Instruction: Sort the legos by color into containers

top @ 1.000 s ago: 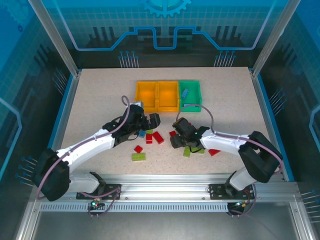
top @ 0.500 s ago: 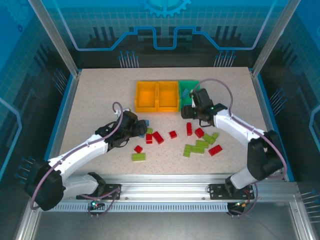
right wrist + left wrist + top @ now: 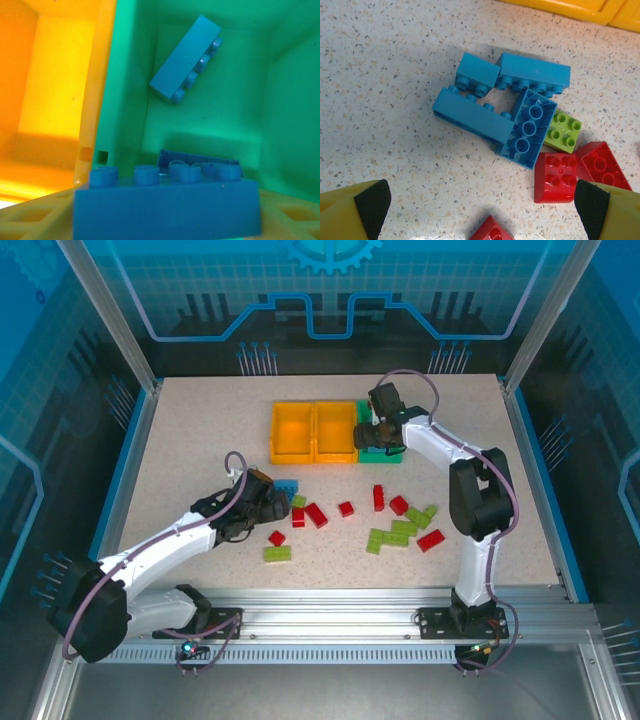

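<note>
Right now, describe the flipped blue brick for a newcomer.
Near the left orange-yellow bin lies a cluster of blue bricks. The flipped brick is the one beside a lime-green brick; it alone shows hollow tubes, not studs.

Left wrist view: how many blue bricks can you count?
4, clustered together: short brick top left, long brick top right, slanted brick lower left, upturned brick right. More may sit off-frame.

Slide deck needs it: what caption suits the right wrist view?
Near blue brick poised over the green bin, second blue brick lying inside, orange bin alongside.
</note>
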`<state>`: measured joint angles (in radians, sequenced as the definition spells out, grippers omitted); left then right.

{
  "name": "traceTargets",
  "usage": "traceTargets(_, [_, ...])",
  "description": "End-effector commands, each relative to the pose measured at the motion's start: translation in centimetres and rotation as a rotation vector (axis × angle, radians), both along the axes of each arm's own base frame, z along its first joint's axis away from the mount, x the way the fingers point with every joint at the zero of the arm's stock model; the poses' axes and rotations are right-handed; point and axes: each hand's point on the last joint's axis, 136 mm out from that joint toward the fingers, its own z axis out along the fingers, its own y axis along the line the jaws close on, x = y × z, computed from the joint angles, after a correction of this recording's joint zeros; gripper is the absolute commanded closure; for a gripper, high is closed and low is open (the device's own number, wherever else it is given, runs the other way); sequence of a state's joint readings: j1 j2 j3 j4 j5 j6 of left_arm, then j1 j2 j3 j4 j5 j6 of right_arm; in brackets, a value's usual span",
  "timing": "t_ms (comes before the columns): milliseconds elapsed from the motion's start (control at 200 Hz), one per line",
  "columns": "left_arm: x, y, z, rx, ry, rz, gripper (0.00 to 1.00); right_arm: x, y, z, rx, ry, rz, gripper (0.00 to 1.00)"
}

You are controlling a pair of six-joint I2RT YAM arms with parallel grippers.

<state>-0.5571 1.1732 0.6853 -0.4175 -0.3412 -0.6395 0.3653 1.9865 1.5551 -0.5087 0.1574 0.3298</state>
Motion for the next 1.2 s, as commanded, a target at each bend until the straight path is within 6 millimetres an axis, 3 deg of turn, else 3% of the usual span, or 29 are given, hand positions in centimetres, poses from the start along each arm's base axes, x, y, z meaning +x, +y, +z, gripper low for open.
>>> traceTargets(0, [-0.7,0.4,-0.7,0.013,0.029,-0.030,0.01,-0.1,-1.3,-0.9,-0.041,0.044,-0.038,0.20])
traceTargets(345, [-0.4,-2.3,-1.4,-0.060,0.056,-0.143,0.03,-1.1,-1.2,1.1,-0.017,0.018,-0.034,0.14])
traceTargets(585, [-0.2,-4.2,-3.5,-0.089,0.126,-0.213,0.16,-3.4,-2.0,2.4,-0.023,-0.012,-0.028,0.12])
traceTargets(770, [0.5,-3.8,-4.7,-0.022,0.136,-0.229,0.16,-4.3,-3.2,2.6,-0.043,-0.017,-0.039,0.12])
traceTargets(1045, [2.3,-4.1,-5.9,0.039,0.127,-0.249,0.17,-4.9,-3.2,4.4,0.012,-0.068,-0.050,0.11])
traceTargets(1196, [3.0,-4.2,-6.4,0.064,0.126,-0.253,0.20,-5.1,-4.5,4.6,-0.009,-0.077,-0.075,0.10])
